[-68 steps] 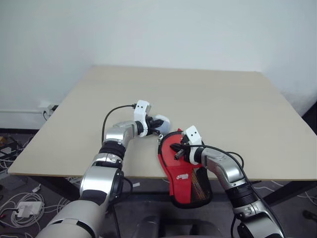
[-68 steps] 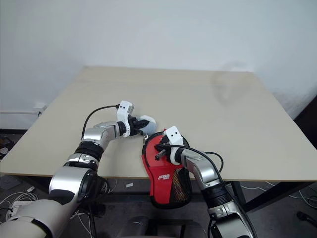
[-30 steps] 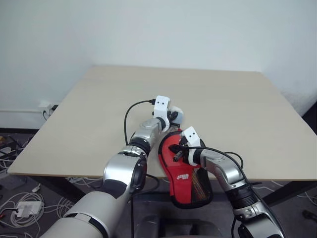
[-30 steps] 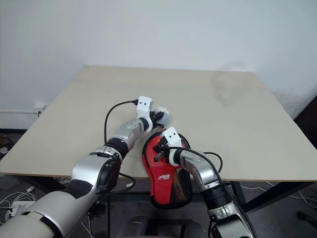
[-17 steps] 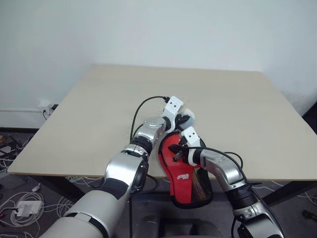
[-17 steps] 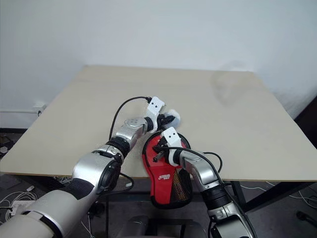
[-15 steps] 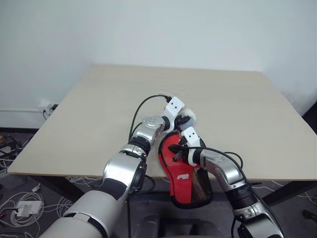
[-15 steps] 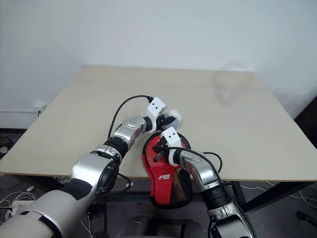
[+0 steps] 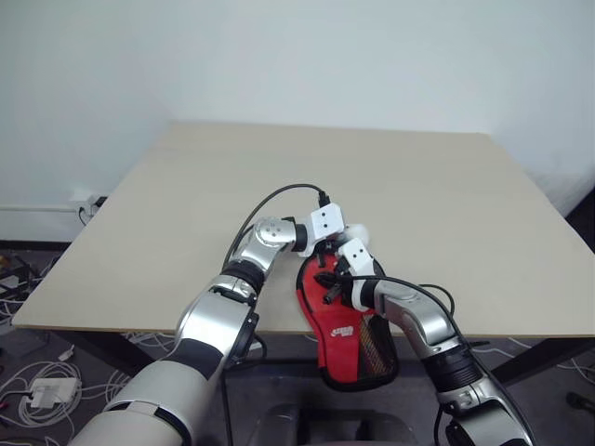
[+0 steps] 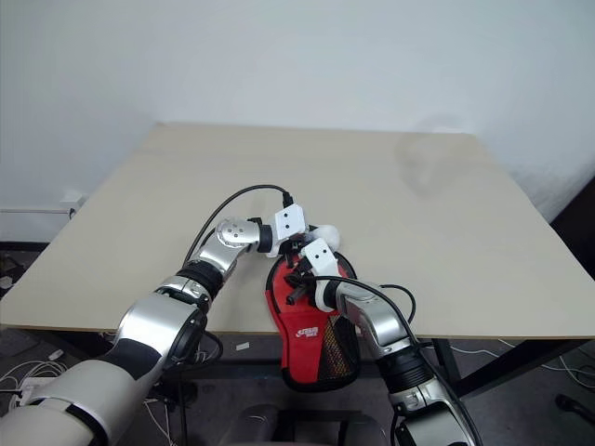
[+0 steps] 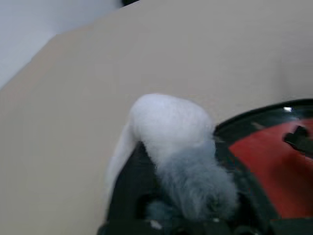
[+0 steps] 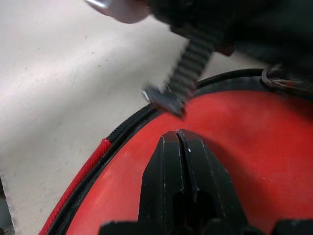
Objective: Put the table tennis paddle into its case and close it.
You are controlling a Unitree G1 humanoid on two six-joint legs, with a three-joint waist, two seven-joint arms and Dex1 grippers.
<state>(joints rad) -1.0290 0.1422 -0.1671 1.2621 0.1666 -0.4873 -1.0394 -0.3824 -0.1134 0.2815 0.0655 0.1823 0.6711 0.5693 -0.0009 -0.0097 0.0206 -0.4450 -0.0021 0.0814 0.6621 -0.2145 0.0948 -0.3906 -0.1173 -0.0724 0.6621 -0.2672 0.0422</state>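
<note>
Right hand (image 12: 178,142): fingers pressed shut, flat on the red face of the case (image 9: 346,321), pinning it down rather than gripping anything.
Left hand (image 10: 299,243): at the round top end of the case, right by the zip edging; can't tell if it's open or closed, too much crowding up there.
Paddle (image 12: 254,147): out of sight, presumably already inside the case.
Case position: lying at the near edge of the counter (image 9: 418,186), roughly mid-edge, narrow handle end hanging out past the edge toward the robot.
Zip: black edging runs around the round end (image 12: 122,128); fluffy white-grey pendant sits by the left fingers, looks like the pull, not 100% sure.
Step in hand: looks like the closing part, insert seems done.
Next move: probably let go of the pendant with the left hand and back it away, then open the right hand and move it to the pendant.
Watch out: overhang means a hard tug could slide the whole thing off the counter.
</note>
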